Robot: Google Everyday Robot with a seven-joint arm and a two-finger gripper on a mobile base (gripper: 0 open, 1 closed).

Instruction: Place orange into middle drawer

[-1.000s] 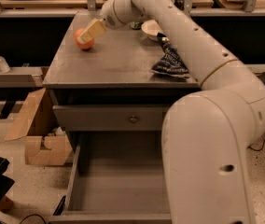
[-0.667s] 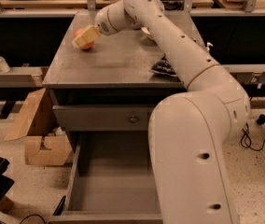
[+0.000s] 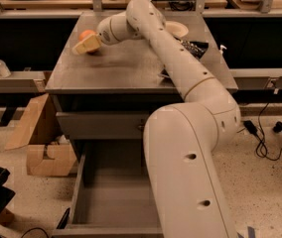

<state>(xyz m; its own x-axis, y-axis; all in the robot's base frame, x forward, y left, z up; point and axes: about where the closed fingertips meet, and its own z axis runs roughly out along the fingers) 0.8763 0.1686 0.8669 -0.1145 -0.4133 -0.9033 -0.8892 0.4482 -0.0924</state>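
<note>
The orange (image 3: 86,34) sits at the far left of the grey cabinet's top (image 3: 111,68). My gripper (image 3: 84,46) reaches across the top from the right and lies right against the orange's near side, partly covering it. The middle drawer (image 3: 112,198) is pulled out below the cabinet front, a deep grey tray with nothing in it. My arm's white body covers its right part.
A white bowl (image 3: 176,29) and a dark snack bag (image 3: 193,47) lie at the back right of the top. A shut drawer front (image 3: 101,125) is above the open one. Cardboard box (image 3: 37,143) on the floor left; cables (image 3: 262,138) right.
My gripper has swung left and a little toward the camera, ending up against the orange's near side. The orange has stayed about where it was.
</note>
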